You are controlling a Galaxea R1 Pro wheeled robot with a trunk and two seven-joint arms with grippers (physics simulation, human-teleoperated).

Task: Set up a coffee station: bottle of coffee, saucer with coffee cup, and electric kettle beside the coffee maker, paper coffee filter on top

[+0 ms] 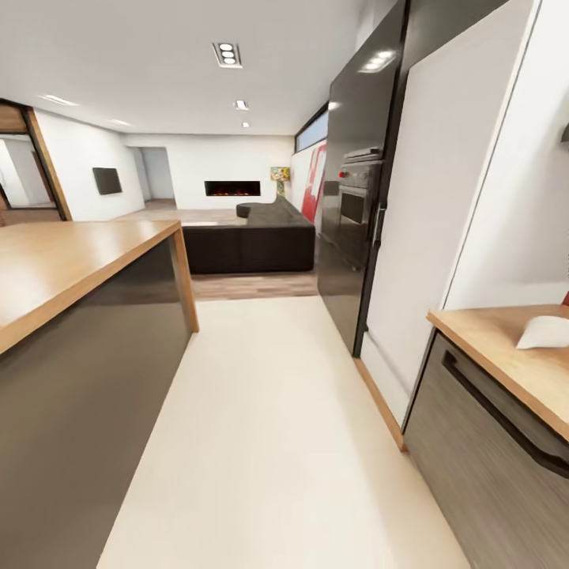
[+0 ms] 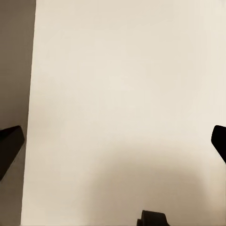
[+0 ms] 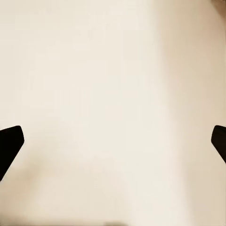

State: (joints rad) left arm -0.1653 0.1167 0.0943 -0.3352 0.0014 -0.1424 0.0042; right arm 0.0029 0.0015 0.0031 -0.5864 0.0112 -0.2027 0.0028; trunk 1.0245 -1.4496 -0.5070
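The pale floor runs as a clear aisle from the near edge of the head view toward the living area. On one side of the aisle stands a long island desk with a wooden top and dark grey sides; its far corner ends beside the aisle. On the other side, a tall dark cabinet block houses a built-in oven, followed by a tall white panel. Nearest on that side is a wood-topped desk over a grey drawer front with a black handle. A white object lies on this desk near its wall-side edge (too blurred to identify; it cannot be confirmed as a task item). Beyond the aisle are a dark sofa, a wall fireplace, and a wall-mounted screen.

The left tool hangs over the pale floor with fingertips spread wide, holding nothing. The right tool is likewise spread wide and unloaded.
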